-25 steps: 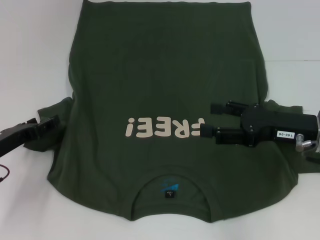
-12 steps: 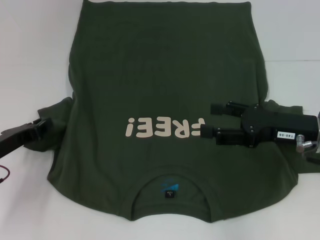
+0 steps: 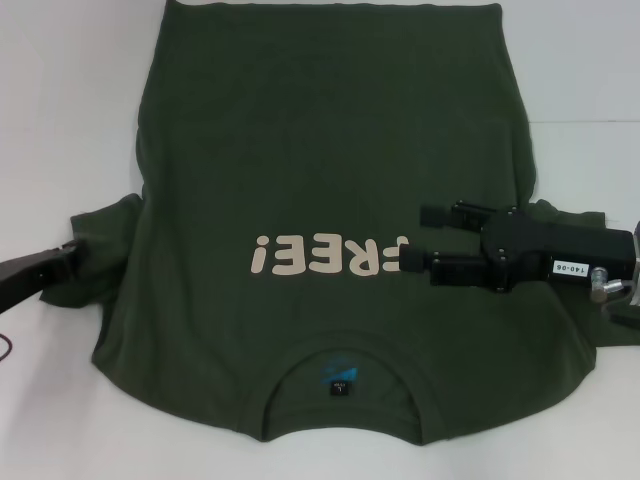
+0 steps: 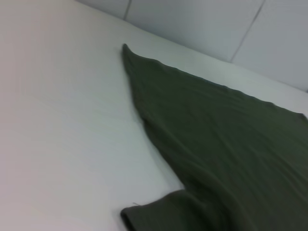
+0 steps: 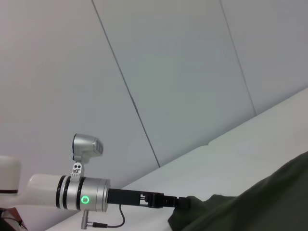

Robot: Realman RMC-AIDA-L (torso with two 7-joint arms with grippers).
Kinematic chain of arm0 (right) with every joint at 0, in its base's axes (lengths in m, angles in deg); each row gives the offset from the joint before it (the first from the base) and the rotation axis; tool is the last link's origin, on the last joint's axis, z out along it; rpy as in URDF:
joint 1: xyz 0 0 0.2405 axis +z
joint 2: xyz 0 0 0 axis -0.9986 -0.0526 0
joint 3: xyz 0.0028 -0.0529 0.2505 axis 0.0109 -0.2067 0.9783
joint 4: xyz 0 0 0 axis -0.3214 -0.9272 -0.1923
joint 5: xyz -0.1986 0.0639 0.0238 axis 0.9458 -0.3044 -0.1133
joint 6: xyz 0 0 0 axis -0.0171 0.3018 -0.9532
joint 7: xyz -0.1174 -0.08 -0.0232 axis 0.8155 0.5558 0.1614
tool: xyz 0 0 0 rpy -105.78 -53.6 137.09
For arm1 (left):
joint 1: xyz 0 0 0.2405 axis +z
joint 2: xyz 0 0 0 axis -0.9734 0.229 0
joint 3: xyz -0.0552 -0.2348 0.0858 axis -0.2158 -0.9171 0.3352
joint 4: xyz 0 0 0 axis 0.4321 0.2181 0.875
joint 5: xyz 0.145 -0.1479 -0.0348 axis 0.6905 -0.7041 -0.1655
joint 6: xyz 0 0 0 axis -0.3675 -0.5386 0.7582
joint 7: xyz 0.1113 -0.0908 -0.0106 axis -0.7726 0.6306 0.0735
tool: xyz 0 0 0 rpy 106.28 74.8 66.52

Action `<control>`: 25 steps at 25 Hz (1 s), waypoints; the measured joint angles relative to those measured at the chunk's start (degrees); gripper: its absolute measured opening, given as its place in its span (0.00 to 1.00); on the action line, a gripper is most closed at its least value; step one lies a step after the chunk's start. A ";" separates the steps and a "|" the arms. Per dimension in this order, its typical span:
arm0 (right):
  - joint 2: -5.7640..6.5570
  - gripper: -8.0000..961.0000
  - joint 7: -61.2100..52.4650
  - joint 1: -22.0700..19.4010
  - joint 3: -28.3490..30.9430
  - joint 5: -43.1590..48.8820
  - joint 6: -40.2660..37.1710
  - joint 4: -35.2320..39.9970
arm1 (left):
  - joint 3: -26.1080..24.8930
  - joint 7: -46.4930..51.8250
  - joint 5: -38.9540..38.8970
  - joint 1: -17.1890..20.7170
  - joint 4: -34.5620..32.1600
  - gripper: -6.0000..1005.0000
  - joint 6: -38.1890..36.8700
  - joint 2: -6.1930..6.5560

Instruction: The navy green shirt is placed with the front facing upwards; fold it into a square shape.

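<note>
Left gripper (image 3: 72, 250) closing on shirt (image 3: 330, 130) sleeve.

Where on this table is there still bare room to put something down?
Bare table lies left of the navy green shirt, beyond its sleeve, and a narrower strip to its right. The middle is crowded: the right gripper hangs over the chest, the left gripper by the left sleeve.

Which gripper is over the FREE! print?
The right gripper, open by the F; the left gripper sits at the navy green shirt sleeve edge.

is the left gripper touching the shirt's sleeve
Touching. The right wrist view shows the left gripper tip running into the shirt sleeve edge with no gap.
</note>
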 joint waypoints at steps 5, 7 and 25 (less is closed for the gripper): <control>-0.09 0.98 -0.41 -0.05 0.00 -0.80 0.25 -0.82 | 0.03 -0.01 0.08 -0.31 -0.54 0.01 3.00 0.74; -0.09 0.98 -0.42 -0.02 0.00 -1.19 0.41 -1.20 | -0.17 -0.03 0.08 -0.62 -0.76 0.01 3.67 1.23; -0.09 0.97 -0.43 0.37 0.00 -1.47 1.04 -2.30 | 0.28 -0.93 3.05 -3.95 -2.62 0.01 12.08 2.61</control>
